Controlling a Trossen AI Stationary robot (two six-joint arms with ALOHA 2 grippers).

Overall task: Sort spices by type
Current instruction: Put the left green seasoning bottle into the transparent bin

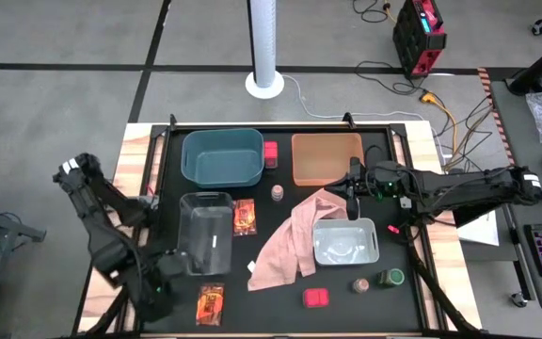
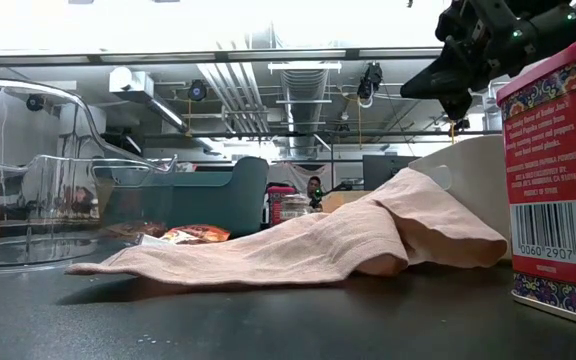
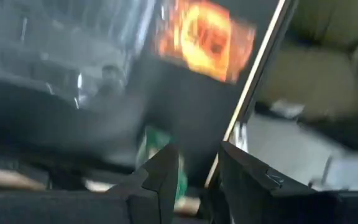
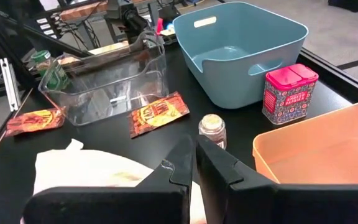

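**Eight spices on the table, none gripped, none in a bin**

Near the table's (image 1: 412, 311) near left corner, beside the clear bin (image 1: 205, 231): left gripper (image 3: 199, 155), open and empty, near a green-lidded jar (image 4: 47, 70) standing on the tabletop.

Right of the table's middle, above the gap between the orange bin (image 1: 327, 157) and the grey bin (image 1: 345, 242): right gripper (image 4: 194, 155), fingers pressed together, holding nothing.

Along the far edge: teal bin (image 1: 221, 155) on the left, orange bin on the right, with the first pink box (image 1: 270, 153) upright between them, just beside the teal wall.

In the middle of the table: first brownish jar (image 1: 278, 193), upright, apart from both far bins and close to the upper fold of the pink cloth (image 1: 290, 240).

Just right of the clear bin: first packet (image 1: 244, 217), flat on the table. By the near edge, below the clear bin: second packet (image 1: 211, 303), also flat.

Spread from the table's middle toward the near edge: pink cloth, crumpled, one end against the grey bin.

Along the near edge, right of centre: second pink box (image 1: 315, 298), then second brownish jar (image 1: 359, 284), then second green-lidded jar (image 1: 390, 278), the two jars close together below the grey bin.
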